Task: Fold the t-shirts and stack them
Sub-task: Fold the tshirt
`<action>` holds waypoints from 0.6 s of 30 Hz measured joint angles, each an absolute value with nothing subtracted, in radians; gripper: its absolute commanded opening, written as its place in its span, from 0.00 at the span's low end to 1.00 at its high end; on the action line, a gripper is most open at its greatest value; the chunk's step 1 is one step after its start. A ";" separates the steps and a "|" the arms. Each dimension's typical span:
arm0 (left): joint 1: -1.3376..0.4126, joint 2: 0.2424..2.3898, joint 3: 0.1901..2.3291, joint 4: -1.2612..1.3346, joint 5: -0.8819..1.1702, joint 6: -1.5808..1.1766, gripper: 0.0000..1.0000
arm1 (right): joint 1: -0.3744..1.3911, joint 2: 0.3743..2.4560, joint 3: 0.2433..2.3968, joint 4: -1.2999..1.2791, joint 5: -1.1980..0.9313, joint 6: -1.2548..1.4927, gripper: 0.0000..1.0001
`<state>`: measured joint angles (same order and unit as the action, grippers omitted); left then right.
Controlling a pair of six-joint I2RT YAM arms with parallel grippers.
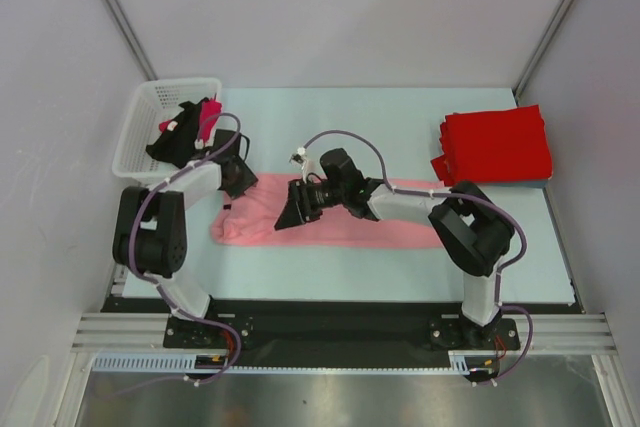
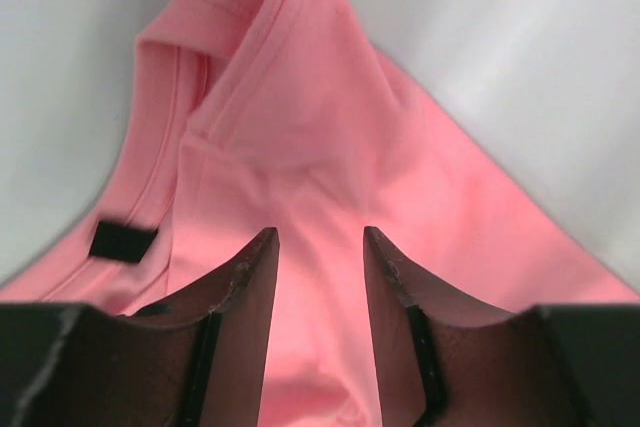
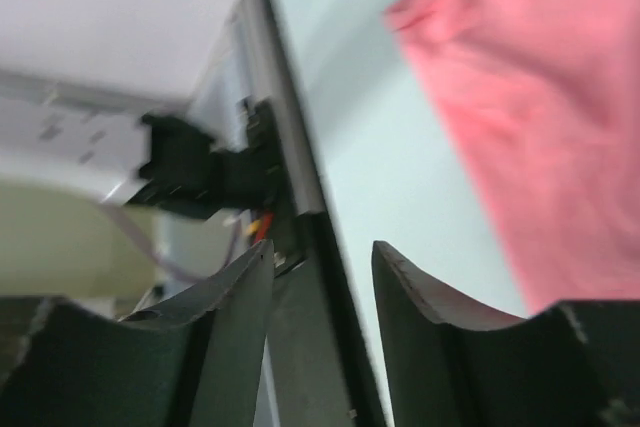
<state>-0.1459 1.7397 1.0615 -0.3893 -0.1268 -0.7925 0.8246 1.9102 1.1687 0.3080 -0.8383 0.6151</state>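
Left end effector (image 2: 318, 237) narrowly parted over the salmon t-shirt (image 2: 300, 117). Right end effector (image 3: 320, 267) is likewise parted and empty. Basket (image 1: 140, 112) beyond the left one holds red cloth (image 1: 210, 113).

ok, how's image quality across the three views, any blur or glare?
Top external: sharp and evenly lit, with only soft shadows and a mild sheen on the metal plate at the bottom. Left wrist: the pink t-shirt is fairly clear, slightly soft toward the collar. Right wrist: the worst, whole frame smeared, table edge and cloth both blurred, probably motion blur.
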 measured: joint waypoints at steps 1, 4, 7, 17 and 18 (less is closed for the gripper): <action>-0.148 1.711 1.044 -0.390 -0.126 -0.788 0.45 | 0.825 1.905 1.177 0.270 -0.784 0.607 0.46; -0.156 1.605 0.982 -0.376 -0.122 -0.776 0.45 | 0.825 1.908 1.203 0.138 -0.604 0.617 0.35; -0.166 1.458 0.886 -0.352 -0.118 -0.769 0.46 | 0.830 1.926 1.200 0.067 -0.491 0.674 0.35; -0.168 1.159 0.587 -0.308 -0.075 -0.759 0.50 | 0.837 1.980 1.174 0.033 -0.310 0.839 0.40; -0.168 1.134 0.553 -0.308 -0.073 -0.759 0.50 | 0.837 1.980 1.171 0.038 -0.292 0.853 0.40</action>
<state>-0.1680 1.1336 0.5533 -0.3080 -0.0727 -0.7589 0.8368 1.9804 1.1706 0.0376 -0.2916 0.8528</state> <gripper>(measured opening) 0.497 0.389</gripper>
